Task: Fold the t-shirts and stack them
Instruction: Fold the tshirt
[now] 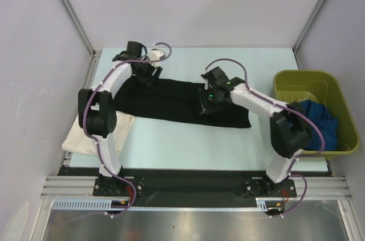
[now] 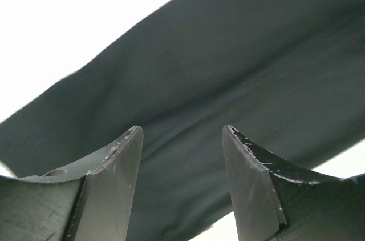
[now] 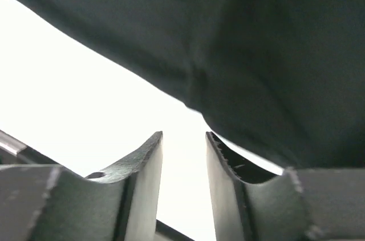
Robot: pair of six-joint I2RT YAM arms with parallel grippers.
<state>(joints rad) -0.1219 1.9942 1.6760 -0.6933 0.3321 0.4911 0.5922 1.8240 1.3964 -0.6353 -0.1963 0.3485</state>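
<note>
The black t-shirt point(image 1: 171, 101) lies folded into a long strip across the middle of the table. My left gripper point(image 1: 149, 74) hovers at the strip's far left end, open and holding nothing; in the left wrist view the black cloth point(image 2: 228, 69) fills the space beyond the left gripper point(image 2: 182, 129). My right gripper point(image 1: 205, 104) is over the strip's right part, open and empty. The right wrist view shows the right gripper point(image 3: 184, 133) beside the cloth's edge point(image 3: 256, 52). A cream t-shirt point(image 1: 77, 138) lies at the left. A blue t-shirt point(image 1: 319, 118) sits in the bin.
An olive-green plastic bin point(image 1: 302, 81) stands at the table's right edge. The cream shirt hangs partly over the left table edge beneath my left arm. Grey walls close in the table on three sides. Pale table surface point(image 1: 194, 144) shows in front of the black strip.
</note>
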